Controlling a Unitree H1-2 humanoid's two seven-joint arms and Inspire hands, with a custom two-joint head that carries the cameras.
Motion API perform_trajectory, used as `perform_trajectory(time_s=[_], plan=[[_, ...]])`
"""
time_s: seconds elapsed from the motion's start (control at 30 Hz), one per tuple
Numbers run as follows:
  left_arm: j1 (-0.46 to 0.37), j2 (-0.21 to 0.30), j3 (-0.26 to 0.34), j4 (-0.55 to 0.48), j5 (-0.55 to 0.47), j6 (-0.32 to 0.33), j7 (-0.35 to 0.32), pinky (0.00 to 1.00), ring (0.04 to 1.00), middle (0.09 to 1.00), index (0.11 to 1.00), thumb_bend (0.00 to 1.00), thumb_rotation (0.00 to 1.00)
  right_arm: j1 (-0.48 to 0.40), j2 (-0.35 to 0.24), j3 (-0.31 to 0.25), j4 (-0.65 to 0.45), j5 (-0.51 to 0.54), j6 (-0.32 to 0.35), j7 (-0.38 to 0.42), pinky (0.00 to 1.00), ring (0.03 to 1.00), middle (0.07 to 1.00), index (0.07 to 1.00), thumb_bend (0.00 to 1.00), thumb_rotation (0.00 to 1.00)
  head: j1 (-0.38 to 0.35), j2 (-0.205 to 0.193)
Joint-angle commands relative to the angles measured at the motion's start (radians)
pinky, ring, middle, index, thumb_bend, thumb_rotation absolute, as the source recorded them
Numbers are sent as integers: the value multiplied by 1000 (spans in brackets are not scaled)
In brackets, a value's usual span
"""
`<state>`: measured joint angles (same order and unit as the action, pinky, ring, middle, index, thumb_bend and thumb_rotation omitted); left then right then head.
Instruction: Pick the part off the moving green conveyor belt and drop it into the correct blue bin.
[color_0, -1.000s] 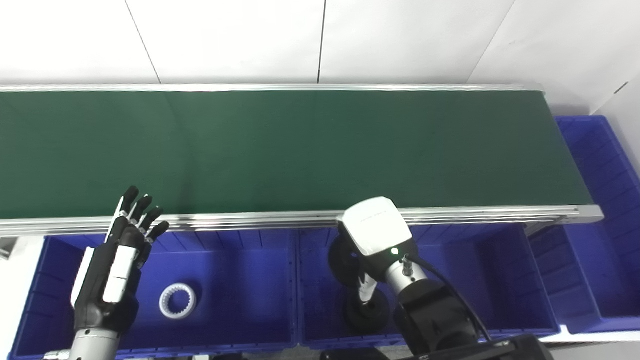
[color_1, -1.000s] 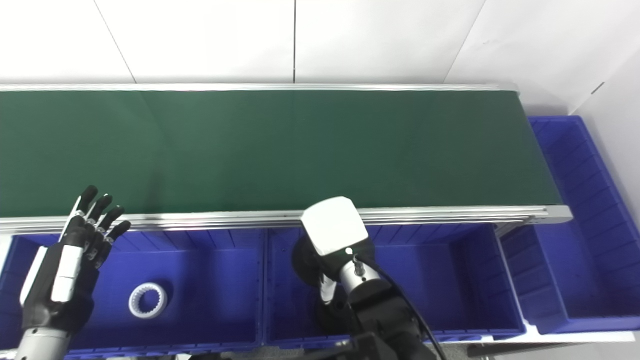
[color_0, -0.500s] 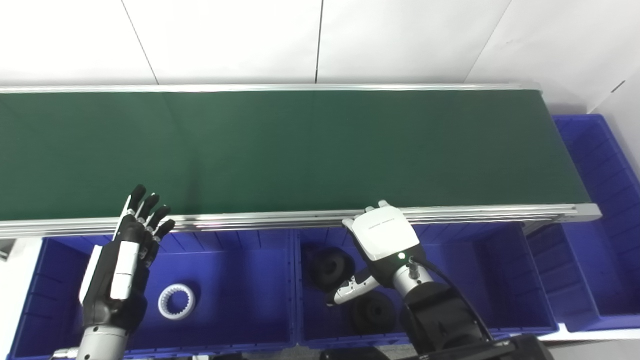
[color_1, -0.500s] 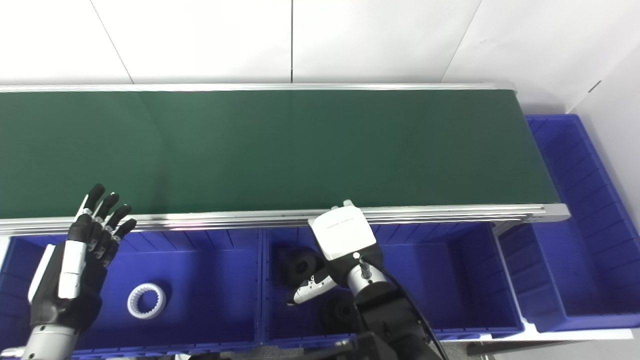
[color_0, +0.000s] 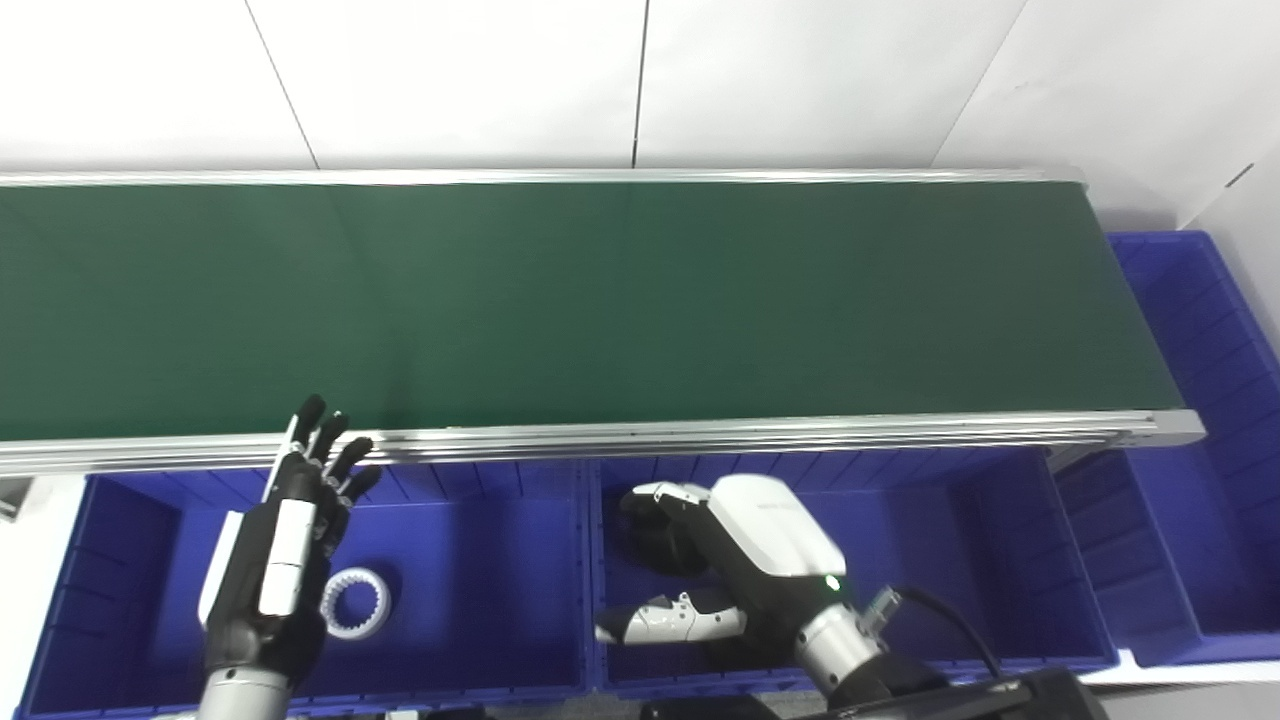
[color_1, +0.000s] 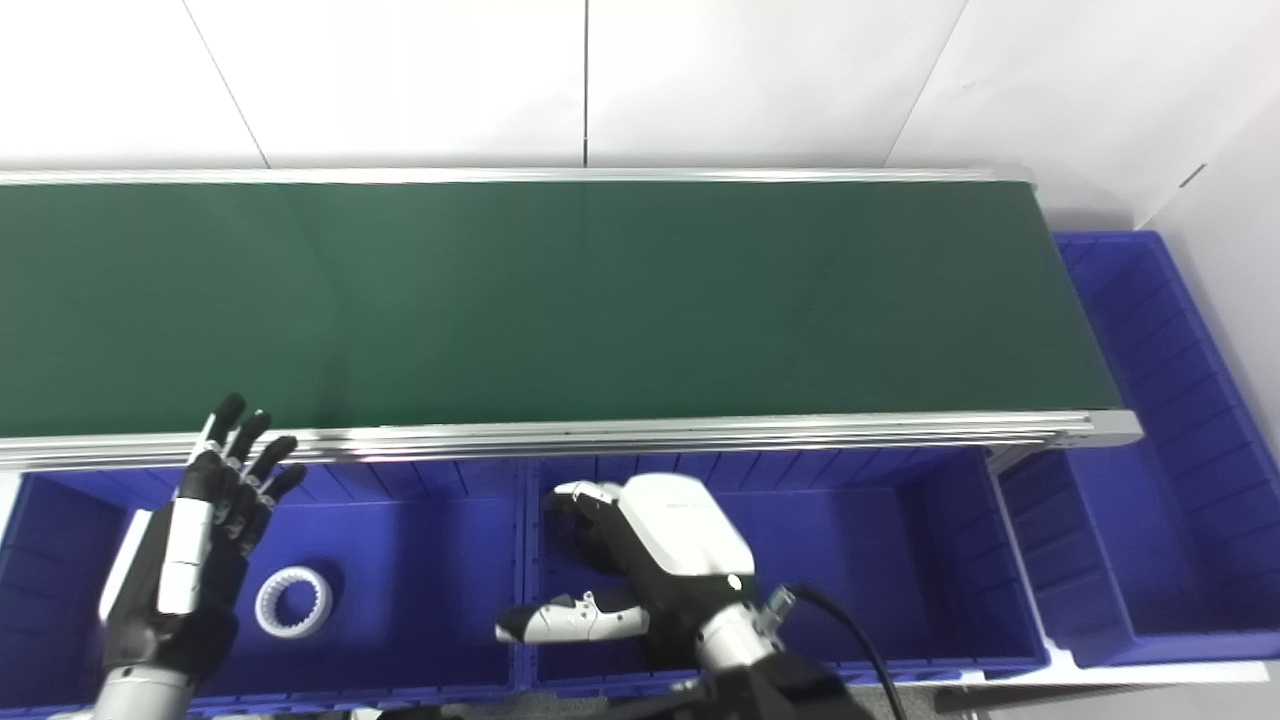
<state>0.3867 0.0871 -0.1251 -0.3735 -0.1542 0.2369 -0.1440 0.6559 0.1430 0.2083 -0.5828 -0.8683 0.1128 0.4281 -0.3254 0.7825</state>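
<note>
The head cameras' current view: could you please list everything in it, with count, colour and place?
Conveyor belt: one, green with silver rails, across the middle; no part on it.
Bins: three in view, blue; two side by side below the belt, one at its right end.
Toothed ring: one, white, lying in the left bin.
Black parts: at least one, round, in the middle bin, partly hidden by the right hand.
Wall: white panels behind the belt.
Left hand: black and white, open, raised over the left bin.
Right hand: white, open, over the middle bin.
</note>
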Motion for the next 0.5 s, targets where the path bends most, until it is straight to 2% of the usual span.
perform_trajectory(time_s=[0.0,0.03,0.07,0.1,0.17,0.23,0.3,0.4,0.47], plan=[[13,-25,-35,-22,82,-238,-2,880,938,980,1000,597,897,138,235,-52,81,712,-185,-384,646,700,759,801,705,876,0,1],[13,-27,-40,-11,101,-259,6,881,939,981,1000,593,898,131,237,-59,127,740,-238,-424,659,711,770,811,703,881,11,-18],[12,-29,-42,-1,118,-278,15,885,944,984,1000,588,900,116,237,-75,175,749,-293,-453,710,756,814,853,698,902,11,-18],[11,-32,-44,12,131,-296,23,904,955,992,1000,596,893,101,237,-96,213,758,-332,-468,763,804,862,897,711,933,21,-35],[8,-35,-47,28,148,-320,31,949,980,999,1000,610,890,67,237,-141,266,761,-396,-491,848,877,935,960,718,978,24,-42],[7,-37,-50,45,166,-345,34,988,997,1000,1000,622,896,25,231,-190,322,741,-477,-525,895,914,968,988,699,997,40,-65],[6,-39,-51,58,183,-369,39,995,999,1000,1000,624,898,-7,214,-216,370,711,-542,-560,906,923,976,994,692,999,49,-72],[10,-46,-52,72,215,-392,51,1000,1000,1000,1000,643,898,-27,181,-210,404,686,-579,-600,962,960,998,1000,670,1000,72,-90],[14,-52,-52,82,229,-407,54,1000,1000,1000,1000,636,888,-36,146,-185,418,653,-583,-646,972,975,1000,1000,644,1000,101,-106]])
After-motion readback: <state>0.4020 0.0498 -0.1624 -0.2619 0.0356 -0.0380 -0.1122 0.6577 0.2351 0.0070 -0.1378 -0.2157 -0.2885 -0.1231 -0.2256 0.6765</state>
